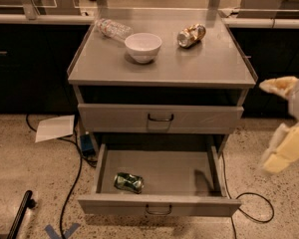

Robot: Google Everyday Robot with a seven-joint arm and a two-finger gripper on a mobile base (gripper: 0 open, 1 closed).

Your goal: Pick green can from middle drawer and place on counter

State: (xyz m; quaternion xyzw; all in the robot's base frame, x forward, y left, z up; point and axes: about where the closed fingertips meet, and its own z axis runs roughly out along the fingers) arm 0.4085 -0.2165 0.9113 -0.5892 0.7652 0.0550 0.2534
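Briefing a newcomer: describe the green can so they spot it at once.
On the grey cabinet, look in the open drawer. The green can lies on its side at front left, alone there, far from the gripper at the right edge. The other can, brown-gold, lies on the counter by the bowl.
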